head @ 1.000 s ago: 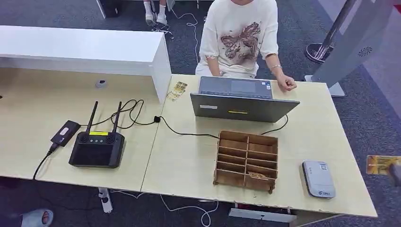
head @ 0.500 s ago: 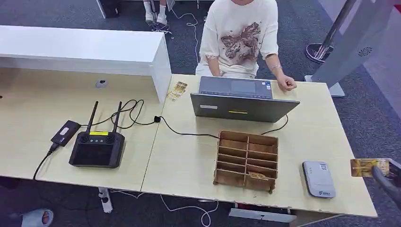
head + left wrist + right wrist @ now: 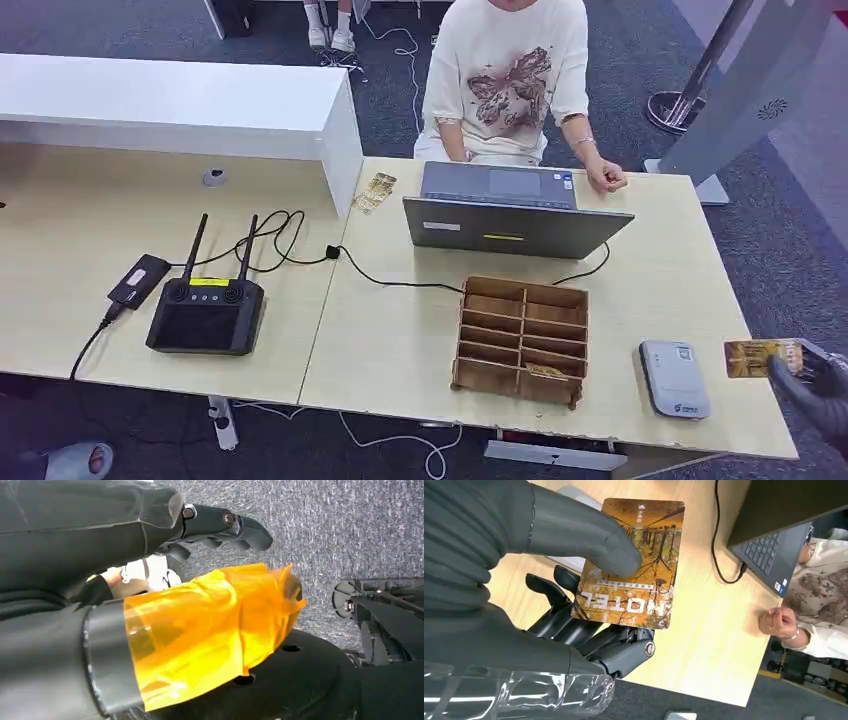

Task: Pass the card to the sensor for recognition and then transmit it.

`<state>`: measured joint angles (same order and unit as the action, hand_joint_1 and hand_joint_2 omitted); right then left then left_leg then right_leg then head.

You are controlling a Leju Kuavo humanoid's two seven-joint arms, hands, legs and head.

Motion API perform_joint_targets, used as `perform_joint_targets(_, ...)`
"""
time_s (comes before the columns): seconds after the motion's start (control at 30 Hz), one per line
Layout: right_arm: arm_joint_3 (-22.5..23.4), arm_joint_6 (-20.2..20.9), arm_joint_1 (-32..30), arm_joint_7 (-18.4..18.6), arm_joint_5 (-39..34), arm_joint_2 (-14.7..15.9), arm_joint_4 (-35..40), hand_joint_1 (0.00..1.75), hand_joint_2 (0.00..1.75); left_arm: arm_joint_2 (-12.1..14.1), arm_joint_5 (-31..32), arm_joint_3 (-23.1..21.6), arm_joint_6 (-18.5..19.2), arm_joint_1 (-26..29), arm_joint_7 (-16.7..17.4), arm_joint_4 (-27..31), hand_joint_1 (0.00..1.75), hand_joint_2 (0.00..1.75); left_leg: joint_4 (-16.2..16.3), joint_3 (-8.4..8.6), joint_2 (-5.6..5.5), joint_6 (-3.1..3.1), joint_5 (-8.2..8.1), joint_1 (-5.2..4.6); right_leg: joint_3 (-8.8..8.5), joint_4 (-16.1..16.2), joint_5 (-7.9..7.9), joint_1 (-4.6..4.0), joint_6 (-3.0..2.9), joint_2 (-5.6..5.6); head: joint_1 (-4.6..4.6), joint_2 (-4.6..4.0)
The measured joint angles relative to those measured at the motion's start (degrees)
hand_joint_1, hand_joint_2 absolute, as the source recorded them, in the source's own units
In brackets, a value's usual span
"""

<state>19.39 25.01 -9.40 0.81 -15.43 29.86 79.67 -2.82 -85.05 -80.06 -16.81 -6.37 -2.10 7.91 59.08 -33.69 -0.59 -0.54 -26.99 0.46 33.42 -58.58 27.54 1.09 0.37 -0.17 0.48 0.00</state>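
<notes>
Holding the card (image 3: 630,562) between thumb and fingers, my right hand (image 3: 815,385) sits at the table's (image 3: 400,340) near right corner, card flat and face up beyond the fingertips. Just past the card lies the grey sensor (image 3: 674,378). I judge the step calls for keeping the card level and lowering it squarely over the sensor, without letting the pinch slide. From the head view, most of the hand is cut off by the frame edge. My left hand (image 3: 220,527) hangs over carpet, fingers open, nothing visibly in them. Orange film blocks much of that view.
</notes>
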Motion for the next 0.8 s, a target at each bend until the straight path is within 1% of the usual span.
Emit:
perform_joint_targets(0.23, -1.51, -1.4, 0.02, -0.07, 1.4, 0.13, -0.63, 1.75, 1.75, -0.02, 0.18, 0.0, 0.02, -0.01, 0.15, 0.0, 0.0, 0.0, 0.0, 0.0, 0.0, 0.0, 0.0, 0.0, 0.0, 0.0, 0.0, 0.0, 0.0, 0.0, 0.0, 0.0)
perform_joint_targets(0.43, -3.8, -2.58, 0.11, -0.78, 2.75, 0.13, -1.66, 1.75, 1.75, -0.02, 0.41, 0.0, 0.11, -0.02, 0.28, 0.0, 0.0, 0.0, 0.0, -0.01, 0.0, 0.0, 0.0, 0.0, 0.0, 0.0, 0.0, 0.0, 0.0, 0.0, -0.02, 0.0)
perform_joint_targets(0.57, -6.18, -4.35, 1.18, -0.87, 4.41, -0.17, -2.49, 1.75, 1.75, 0.02, 3.41, 0.0, 0.39, -0.06, 0.76, 0.0, 0.0, 0.0, 0.0, 0.01, 0.04, 0.0, 0.0, 0.0, 0.0, -0.01, 0.0, 0.0, 0.0, 0.07, -0.02, 0.0)
perform_joint_targets(0.67, -7.72, -4.83, 1.89, -1.01, 4.76, -0.37, -3.1, 1.75, 1.75, 0.04, 3.76, 0.0, 0.5, -0.1, 0.87, 0.0, 0.0, 0.0, 0.0, 0.01, 0.01, 0.0, 0.01, 0.0, 0.0, -0.01, 0.0, 0.0, 0.0, 0.0, 0.0, 0.0)
perform_joint_targets(0.8, -8.61, -5.05, 2.41, -1.07, 4.81, -0.37, -3.76, 1.75, 1.75, 0.09, 3.85, 0.0, 0.52, -0.09, 0.92, 0.0, 0.0, 0.0, 0.0, 0.0, 0.01, 0.0, 0.0, 0.0, 0.0, -0.01, 0.0, 0.0, 0.0, 0.0, 0.0, 0.0)
